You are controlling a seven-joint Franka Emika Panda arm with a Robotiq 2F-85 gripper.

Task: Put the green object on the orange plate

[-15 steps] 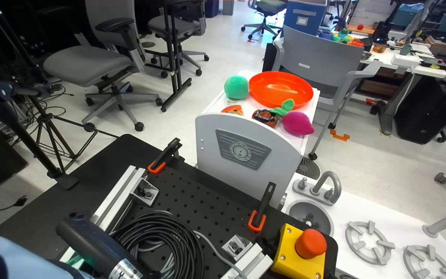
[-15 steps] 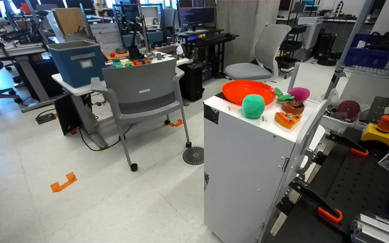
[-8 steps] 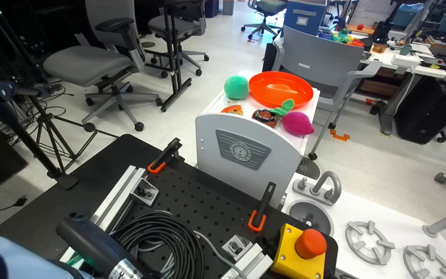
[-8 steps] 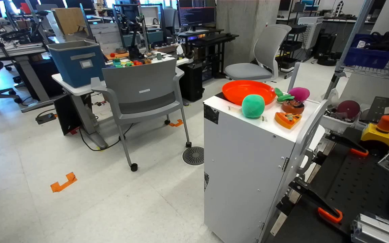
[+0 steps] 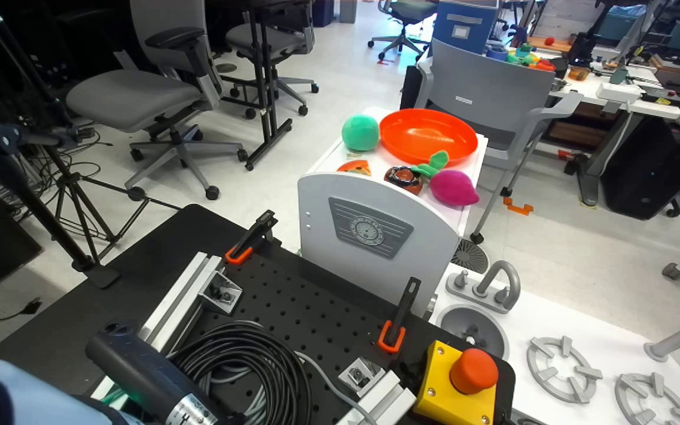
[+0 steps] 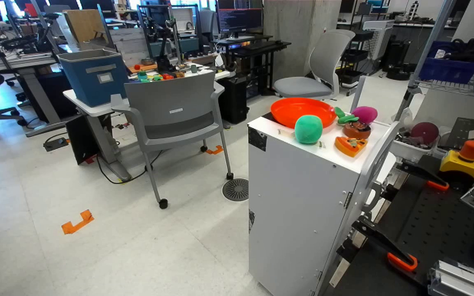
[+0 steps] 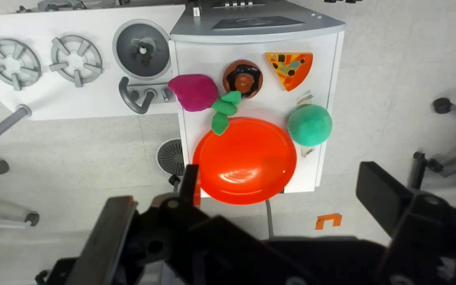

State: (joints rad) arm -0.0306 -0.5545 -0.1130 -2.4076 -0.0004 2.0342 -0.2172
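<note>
One magenta toy (image 7: pixel 193 92) is lying up and left of the orange plate (image 7: pixel 245 158) in my wrist view, beside green leaves (image 7: pixel 225 107) overlapping the plate's rim, so I am planning to avoid both. Across the plate's lower edge the jaws of my gripper (image 7: pixel 280 184) are showing wide apart, holding nothing. At the plate's upper right the green ball (image 7: pixel 310 125) is sitting, touching or not I cannot tell. I should be turning so neither jaw strikes the rim, lowering over its middle, squeezing gently lest it roll, then lifting clear.
</note>
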